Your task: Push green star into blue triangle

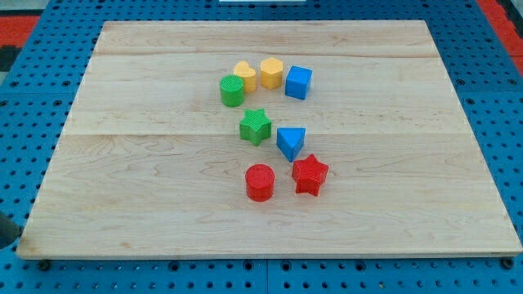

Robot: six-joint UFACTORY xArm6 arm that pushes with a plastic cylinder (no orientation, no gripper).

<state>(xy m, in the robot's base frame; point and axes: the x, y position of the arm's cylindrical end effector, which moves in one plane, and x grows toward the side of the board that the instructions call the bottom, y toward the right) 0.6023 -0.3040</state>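
Note:
The green star point(256, 126) lies near the middle of the wooden board point(122, 163). The blue triangle point(290, 142) lies just to its right and slightly below, with a small gap between them. My tip shows at the lower left edge of the camera view.
A green cylinder point(232, 90), a yellow block point(245, 76), a yellow heart point(271, 72) and a blue cube point(298, 82) cluster above the star. A red cylinder point(260, 182) and a red star point(310, 175) lie below the triangle. Blue pegboard surrounds the board.

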